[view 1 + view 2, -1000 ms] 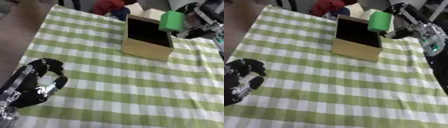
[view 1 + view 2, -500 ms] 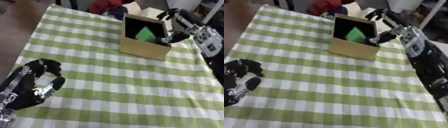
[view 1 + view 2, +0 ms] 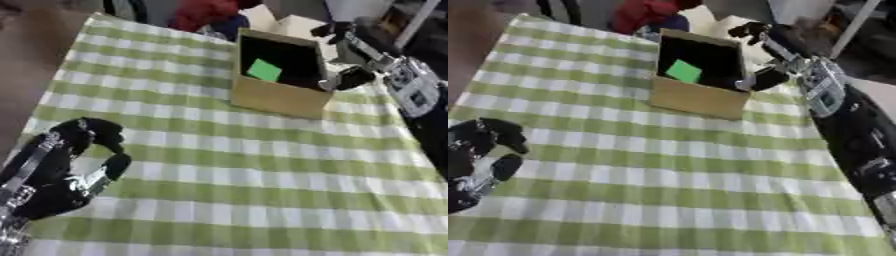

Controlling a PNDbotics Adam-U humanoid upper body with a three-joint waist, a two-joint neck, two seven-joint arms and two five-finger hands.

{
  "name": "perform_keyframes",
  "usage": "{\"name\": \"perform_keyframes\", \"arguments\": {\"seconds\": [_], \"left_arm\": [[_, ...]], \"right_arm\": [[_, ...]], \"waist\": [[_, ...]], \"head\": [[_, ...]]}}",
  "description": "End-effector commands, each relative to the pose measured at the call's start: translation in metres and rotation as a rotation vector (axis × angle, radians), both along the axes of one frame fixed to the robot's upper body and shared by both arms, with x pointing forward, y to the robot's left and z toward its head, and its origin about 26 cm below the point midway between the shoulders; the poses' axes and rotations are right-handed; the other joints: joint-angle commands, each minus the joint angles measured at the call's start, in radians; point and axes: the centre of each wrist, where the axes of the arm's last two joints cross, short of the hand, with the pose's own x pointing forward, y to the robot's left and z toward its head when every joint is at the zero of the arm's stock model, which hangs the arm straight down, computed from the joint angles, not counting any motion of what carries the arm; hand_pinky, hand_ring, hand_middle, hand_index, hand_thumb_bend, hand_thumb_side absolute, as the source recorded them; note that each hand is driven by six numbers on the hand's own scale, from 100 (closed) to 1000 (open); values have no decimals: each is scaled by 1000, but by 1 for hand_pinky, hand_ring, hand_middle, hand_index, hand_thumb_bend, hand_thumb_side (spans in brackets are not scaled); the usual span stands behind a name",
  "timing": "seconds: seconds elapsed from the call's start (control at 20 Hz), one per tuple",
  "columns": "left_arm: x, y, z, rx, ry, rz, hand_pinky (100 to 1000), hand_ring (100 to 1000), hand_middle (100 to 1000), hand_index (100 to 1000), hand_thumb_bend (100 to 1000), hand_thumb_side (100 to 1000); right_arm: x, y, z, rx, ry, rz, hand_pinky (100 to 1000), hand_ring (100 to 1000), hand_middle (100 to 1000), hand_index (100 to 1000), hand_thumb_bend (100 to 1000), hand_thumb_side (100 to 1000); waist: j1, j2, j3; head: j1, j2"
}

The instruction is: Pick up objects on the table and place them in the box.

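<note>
A tan cardboard box [image 3: 280, 96] with a dark inside stands at the far middle of the green-and-white checked table [image 3: 245, 165]. A green object [image 3: 263, 70] lies inside the box. My right hand [image 3: 343, 55] hangs beside the box's right rim, its fingers spread open with nothing in them. My left hand [image 3: 74, 167] rests near the lower left corner, fingers relaxed and holding nothing.
Beyond the table's far edge stand a red shape [image 3: 206, 12] and a pale carton [image 3: 293, 24]. My right forearm [image 3: 833, 105] runs along the table's right side.
One second ago my right hand held the green object above the box's right side. It let go; the object now lies in the box and the hand stands open beside the rim.
</note>
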Motion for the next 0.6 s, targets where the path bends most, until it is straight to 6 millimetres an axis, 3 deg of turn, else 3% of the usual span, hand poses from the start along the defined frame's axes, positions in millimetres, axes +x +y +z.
{"name": "perform_keyframes", "arguments": {"seconds": [0.05,0.35,0.6], "left_arm": [[0,6,1,-11,-4,25,900,602,577,713,498,417],[0,23,-12,-41,29,121,900,612,595,714,502,413],[0,34,-17,-66,36,190,902,621,609,719,505,412]], "right_arm": [[-14,-8,33,-19,-66,27,761,856,768,878,532,142],[-39,10,51,-49,-86,155,756,846,761,876,535,110],[-60,33,60,-54,-103,241,750,840,753,873,519,104]], "waist": [[16,-34,-21],[46,-66,-96],[65,-72,-138]], "head": [[11,15],[59,49],[94,74]]}}
